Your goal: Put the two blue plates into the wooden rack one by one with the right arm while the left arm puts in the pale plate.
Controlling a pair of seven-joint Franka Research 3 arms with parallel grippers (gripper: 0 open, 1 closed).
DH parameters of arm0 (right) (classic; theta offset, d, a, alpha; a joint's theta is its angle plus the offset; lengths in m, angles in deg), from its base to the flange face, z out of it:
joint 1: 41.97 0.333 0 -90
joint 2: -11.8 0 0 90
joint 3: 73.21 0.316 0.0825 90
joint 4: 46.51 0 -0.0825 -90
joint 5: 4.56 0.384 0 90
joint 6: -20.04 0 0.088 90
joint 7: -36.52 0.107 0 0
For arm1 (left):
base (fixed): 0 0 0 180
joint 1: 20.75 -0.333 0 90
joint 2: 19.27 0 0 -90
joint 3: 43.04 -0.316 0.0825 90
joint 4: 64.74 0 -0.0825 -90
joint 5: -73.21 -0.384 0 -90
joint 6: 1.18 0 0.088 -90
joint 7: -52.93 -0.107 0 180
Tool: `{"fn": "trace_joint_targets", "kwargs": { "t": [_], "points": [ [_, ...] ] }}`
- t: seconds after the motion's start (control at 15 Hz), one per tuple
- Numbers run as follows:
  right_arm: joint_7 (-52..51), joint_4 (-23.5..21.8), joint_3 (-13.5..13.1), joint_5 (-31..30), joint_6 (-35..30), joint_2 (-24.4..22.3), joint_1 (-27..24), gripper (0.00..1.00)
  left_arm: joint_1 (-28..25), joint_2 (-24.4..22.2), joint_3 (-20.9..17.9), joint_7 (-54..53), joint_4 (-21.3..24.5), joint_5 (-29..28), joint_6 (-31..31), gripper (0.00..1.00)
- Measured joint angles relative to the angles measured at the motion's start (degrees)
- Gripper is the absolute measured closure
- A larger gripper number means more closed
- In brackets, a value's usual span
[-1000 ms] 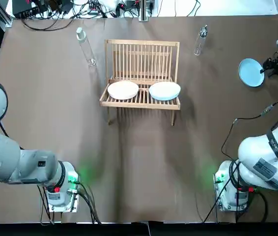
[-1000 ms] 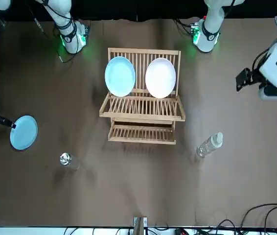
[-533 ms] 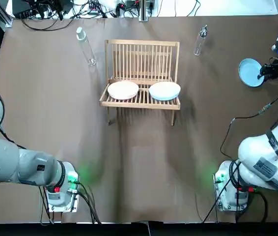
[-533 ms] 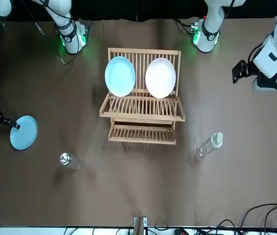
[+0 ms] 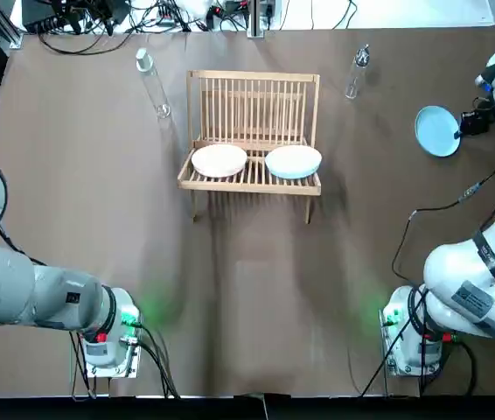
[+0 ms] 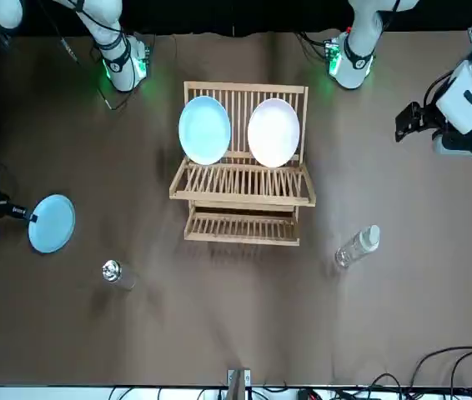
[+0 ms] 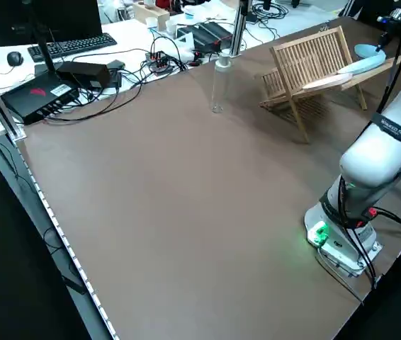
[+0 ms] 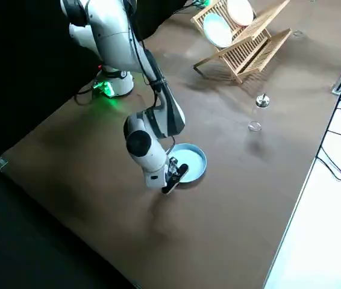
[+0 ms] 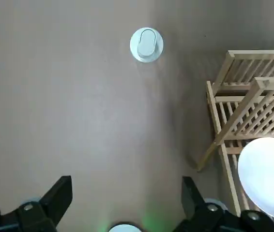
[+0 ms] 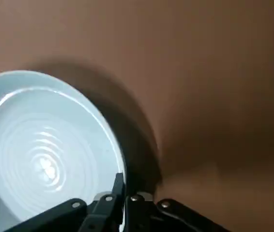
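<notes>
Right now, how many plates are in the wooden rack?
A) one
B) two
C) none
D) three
B: a blue plate and the pale plate lean in the wooden rack, while the other blue plate is off to the side, pinched at its rim by the right end effector.

The blue plate (image 5: 436,131) is being carried a little way toward the wooden rack (image 5: 252,131), clamped at its rim by the right gripper (image 5: 460,130), which is being shifted with it.
</notes>
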Motion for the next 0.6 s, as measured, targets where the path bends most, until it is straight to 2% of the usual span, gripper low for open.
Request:
{"fn": "trace_joint_targets", "kwargs": {
  "t": [0.13, 0.33, 0.47, 0.6],
  "points": [
    [-0.01, 1.63, 0.01, 0.00, -7.32, 0.00, 0.35, 0.98, -0.32, -0.01, -0.18, -0.22, 0.00, 0.13, 0.01, 0.01],
    [0.08, 6.79, -0.01, -0.02, -26.39, -0.59, 1.11, 0.98, -0.30, -0.03, -0.10, -0.38, 0.00, -0.46, 0.07, 0.01],
    [2.61, 9.53, -0.08, -0.38, -37.22, -2.61, 2.31, 0.98, -0.22, -0.06, -0.05, -0.48, 0.00, -1.31, 0.09, 0.01],
    [9.45, 10.22, -0.05, -2.90, -45.09, -6.22, 4.76, 0.98, -0.15, -0.14, 0.06, -0.52, 0.00, -1.54, 0.10, 0.00]
  ]
}}
